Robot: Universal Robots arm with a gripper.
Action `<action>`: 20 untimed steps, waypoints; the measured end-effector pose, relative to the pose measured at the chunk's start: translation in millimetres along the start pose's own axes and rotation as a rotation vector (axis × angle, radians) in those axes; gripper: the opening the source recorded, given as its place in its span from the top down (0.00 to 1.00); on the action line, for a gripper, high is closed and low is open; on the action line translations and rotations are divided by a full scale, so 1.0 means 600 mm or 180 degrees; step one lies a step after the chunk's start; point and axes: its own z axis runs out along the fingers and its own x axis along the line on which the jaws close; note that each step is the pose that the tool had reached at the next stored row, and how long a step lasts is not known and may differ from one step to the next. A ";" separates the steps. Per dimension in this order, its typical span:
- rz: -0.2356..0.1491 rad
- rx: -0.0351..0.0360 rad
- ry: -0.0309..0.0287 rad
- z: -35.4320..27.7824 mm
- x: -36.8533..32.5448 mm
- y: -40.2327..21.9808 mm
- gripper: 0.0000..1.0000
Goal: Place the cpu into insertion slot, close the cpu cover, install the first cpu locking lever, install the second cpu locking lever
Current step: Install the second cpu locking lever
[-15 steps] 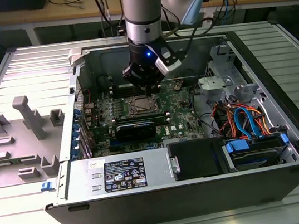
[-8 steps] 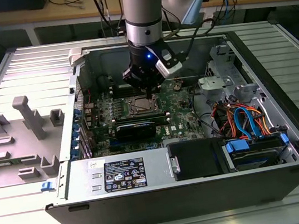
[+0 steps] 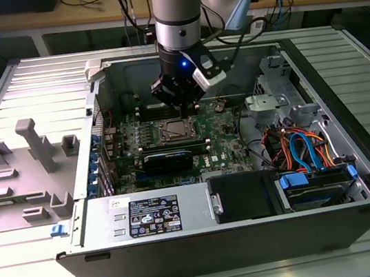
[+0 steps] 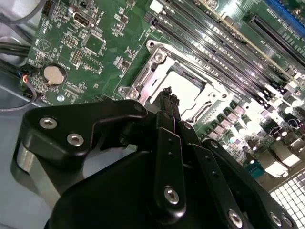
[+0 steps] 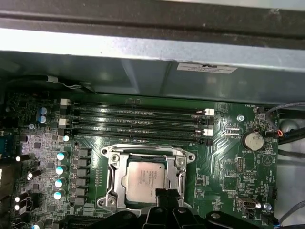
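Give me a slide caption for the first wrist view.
Gripper poised at the edge of the cpu, which sits under the closed cpu cover.

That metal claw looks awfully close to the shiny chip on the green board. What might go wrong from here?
The gripper sits right at the edge of the cpu cover, which lies closed around the cpu. If it drifts sideways, it might scrape the chip's top or bend the thin frame. The memory slots and small upright capacitors crowd the socket, so a wide move could knock them.
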 end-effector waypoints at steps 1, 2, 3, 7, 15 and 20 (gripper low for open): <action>0.0008 0.0000 0.0000 0.000 0.000 -0.001 0.89; 0.0018 0.0000 0.0000 0.000 0.000 -0.003 0.89; 0.0029 0.0000 0.0001 0.000 0.000 -0.006 0.89; 0.0055 0.0000 0.0000 0.000 0.001 -0.016 0.89; 0.0055 -0.0008 0.0000 0.000 0.007 -0.019 0.89; 0.0056 -0.0008 0.0000 0.000 0.010 -0.019 0.89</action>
